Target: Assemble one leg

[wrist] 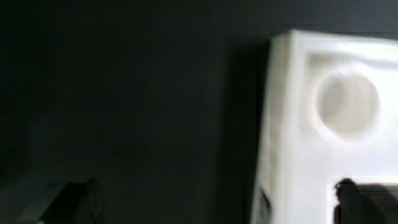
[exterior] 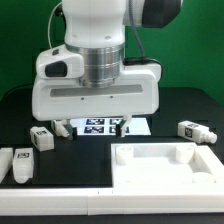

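My gripper [exterior: 95, 124] hangs low over the back middle of the black table, in front of the marker board [exterior: 103, 127]. In the wrist view the gripper [wrist: 219, 203] is open and empty, its jaws wide apart. One fingertip [wrist: 75, 200] shows over bare black table, the other over the white panel [wrist: 329, 110]. No leg shows in the wrist view. In the exterior view one leg [exterior: 42, 136] lies left of the gripper, another leg [exterior: 193, 130] at the far right. Two more legs [exterior: 22, 165] lie at the left front.
The large white panel with raised rims [exterior: 165, 168] fills the front right of the table. A round recess [wrist: 347, 100] shows in its surface in the wrist view. A white rail on the table runs along the bottom.
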`<state>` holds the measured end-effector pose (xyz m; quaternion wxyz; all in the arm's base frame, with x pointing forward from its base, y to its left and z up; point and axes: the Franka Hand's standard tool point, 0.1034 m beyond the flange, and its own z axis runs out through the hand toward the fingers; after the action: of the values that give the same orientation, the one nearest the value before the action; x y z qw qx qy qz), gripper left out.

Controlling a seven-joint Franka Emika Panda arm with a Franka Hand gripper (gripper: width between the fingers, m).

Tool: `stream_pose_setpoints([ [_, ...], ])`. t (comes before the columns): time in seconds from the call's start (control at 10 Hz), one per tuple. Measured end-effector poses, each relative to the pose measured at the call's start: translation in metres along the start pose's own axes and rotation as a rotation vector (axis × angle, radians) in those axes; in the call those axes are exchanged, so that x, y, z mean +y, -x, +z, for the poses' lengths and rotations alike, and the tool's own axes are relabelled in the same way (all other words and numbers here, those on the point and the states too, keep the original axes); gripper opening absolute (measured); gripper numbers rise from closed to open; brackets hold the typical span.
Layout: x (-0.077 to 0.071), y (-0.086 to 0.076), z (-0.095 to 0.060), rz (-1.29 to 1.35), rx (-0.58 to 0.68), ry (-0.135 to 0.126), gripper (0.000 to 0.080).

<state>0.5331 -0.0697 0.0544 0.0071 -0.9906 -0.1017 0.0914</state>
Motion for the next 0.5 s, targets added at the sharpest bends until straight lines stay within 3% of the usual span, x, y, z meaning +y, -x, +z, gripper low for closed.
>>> stream_pose_setpoints([
  [0.2,0.031,0.032,0.002,-0.196,-0.017,-0.001,0.0649],
  [0.3,0.038,0.043,0.004,-0.218,-0.028,0.000,0.0649],
  [0.5,0.033,0.040,0.005,-0.221,-0.046,-0.006,0.0649],
])
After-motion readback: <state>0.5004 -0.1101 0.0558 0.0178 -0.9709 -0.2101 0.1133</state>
